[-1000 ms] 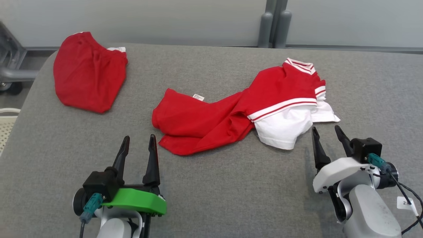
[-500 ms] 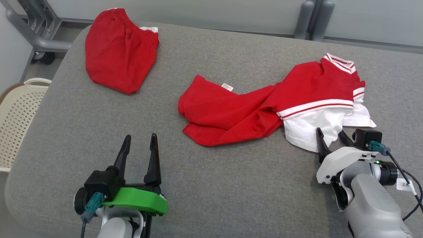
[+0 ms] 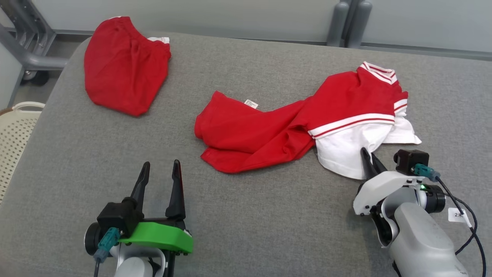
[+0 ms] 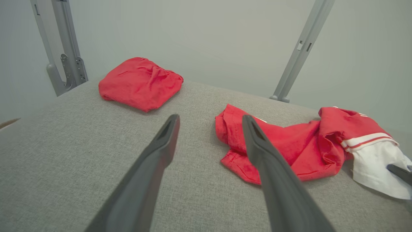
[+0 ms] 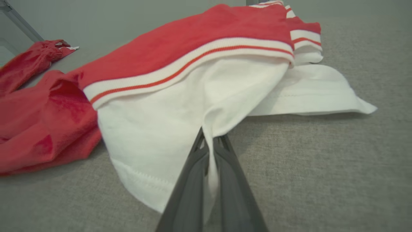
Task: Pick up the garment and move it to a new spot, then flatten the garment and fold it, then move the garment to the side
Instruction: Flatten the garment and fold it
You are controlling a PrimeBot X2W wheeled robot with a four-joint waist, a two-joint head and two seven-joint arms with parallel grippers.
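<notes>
The garment (image 3: pixel 284 127) is a crumpled red shirt with white sleeves and red-and-white striped trim, lying across the middle and right of the grey padded surface (image 3: pixel 246 215). It also appears in the left wrist view, garment (image 4: pixel 289 145), and the right wrist view, garment (image 5: pixel 180 83). My right gripper (image 3: pixel 369 158) is shut on the white sleeve's near edge, with a fold of white cloth pinched between its fingers (image 5: pixel 225 167). My left gripper (image 3: pixel 159 169) stands open near the front left, apart from the shirt's red hem, with nothing between its fingers (image 4: pixel 161 145).
A second red cloth item (image 3: pixel 123 65) lies bunched at the surface's far left corner. A cream perforated basket (image 3: pixel 15 130) stands off the left edge beside a grey metal frame (image 3: pixel 23 42). Two grey posts (image 3: pixel 346 23) rise behind the far edge.
My right gripper moved forward onto the white sleeve and closed on its edge. The head camera shifted, so the whole scene slid in view. The left gripper moved slightly left and stayed open.
</notes>
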